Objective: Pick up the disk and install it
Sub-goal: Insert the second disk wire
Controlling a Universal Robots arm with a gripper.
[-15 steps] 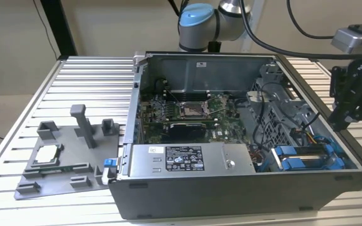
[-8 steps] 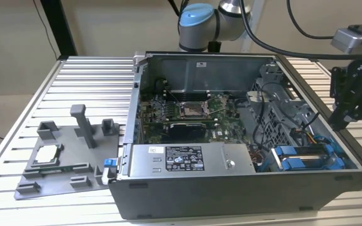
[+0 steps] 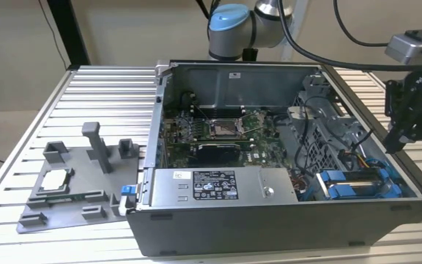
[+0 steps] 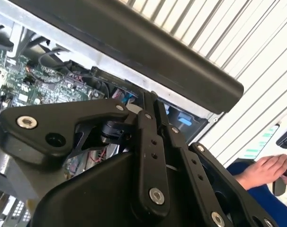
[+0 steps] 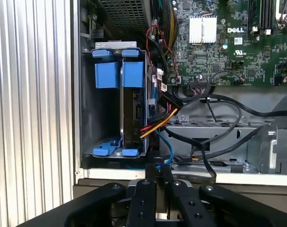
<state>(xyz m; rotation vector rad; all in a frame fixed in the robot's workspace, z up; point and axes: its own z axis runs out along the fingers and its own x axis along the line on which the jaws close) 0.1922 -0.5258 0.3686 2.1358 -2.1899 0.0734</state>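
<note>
Hand (image 5: 155,187) is clenched with nothing between the fingers; both wrist views show the black fingers pressed together at the tips. In the exterior view the hand (image 3: 393,144) hangs at the exterior view's right, just outside the open computer case (image 3: 284,225), beside its side wall and above the ribbed metal surface (image 3: 101,88).

Disk (image 5: 132,113) sits on edge in the drive bay at the case corner, blue frame tabs showing at both ends, red/yellow/black cable bundle (image 5: 157,125) running to its side. In the exterior view the disk (image 3: 357,184) lies in the corner on the exterior view's right, blue frame around it. Hand is apart from it, not touching.

Beyond the bay: motherboard (image 5: 228,42) with a small white heatsink (image 5: 202,29), black cables looping over a metal bracket. In the exterior view, the silver power supply box (image 3: 222,187) with white label is along the front wall, CPU socket (image 3: 226,127) mid-board.

Far side: grey fixture tray (image 3: 72,190) on the surface holding a small square chip (image 3: 55,180). A person's hand (image 4: 264,171) shows in the second wrist view, off beyond the surface.
</note>
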